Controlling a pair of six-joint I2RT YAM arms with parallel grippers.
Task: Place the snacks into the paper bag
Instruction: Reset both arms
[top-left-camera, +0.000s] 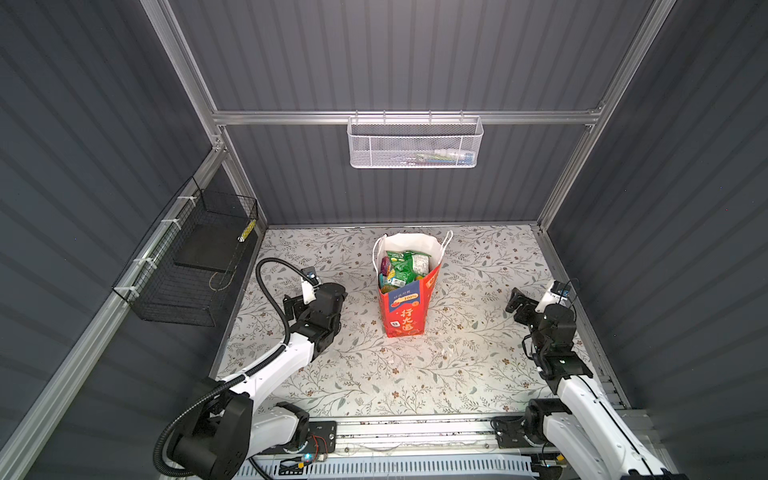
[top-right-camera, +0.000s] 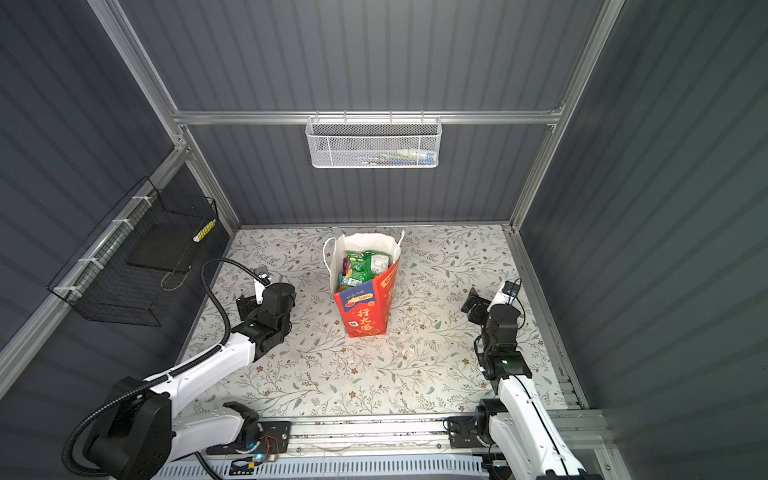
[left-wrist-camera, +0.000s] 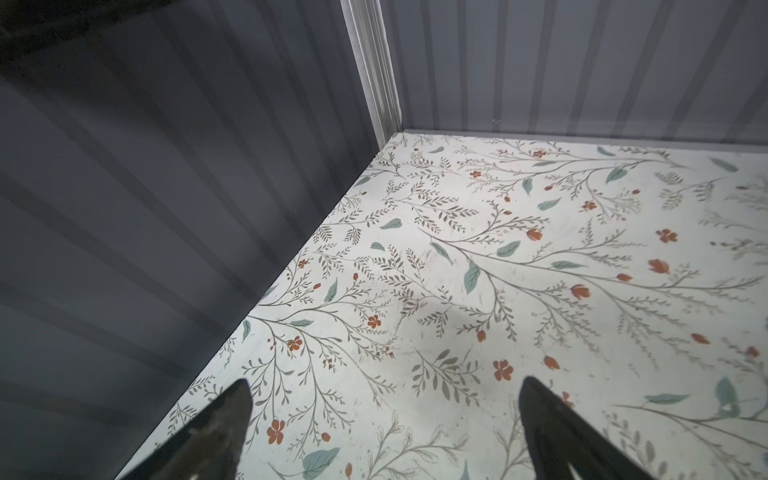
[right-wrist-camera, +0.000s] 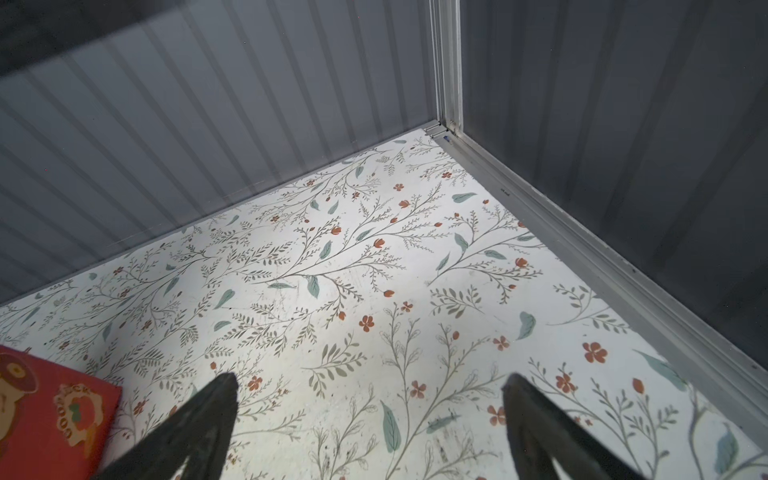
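Observation:
The red paper bag (top-left-camera: 405, 309) (top-right-camera: 365, 309) stands upright at the middle of the floral table, its mouth open. Several snacks (top-left-camera: 402, 266) (top-right-camera: 363, 264), mostly green packets with purple and orange ones, fill it to the rim. No snack shows on the table. My left gripper (top-left-camera: 291, 305) (top-right-camera: 245, 303) (left-wrist-camera: 385, 381) hovers left of the bag, open and empty, facing the far left corner. To the bag's right, my right gripper (top-left-camera: 517, 301) (top-right-camera: 471, 301) (right-wrist-camera: 370, 376) is open and empty too. One red bag corner (right-wrist-camera: 54, 411) shows in the right wrist view.
A white mesh basket (top-left-camera: 415, 143) hangs on the back wall. A black wire basket (top-left-camera: 187, 266) is fixed to the left wall beside the left arm. Grey ribbed walls close in the floral table (top-left-camera: 415, 374) on three sides; an aluminium rail (top-left-camera: 415, 428) runs along the front.

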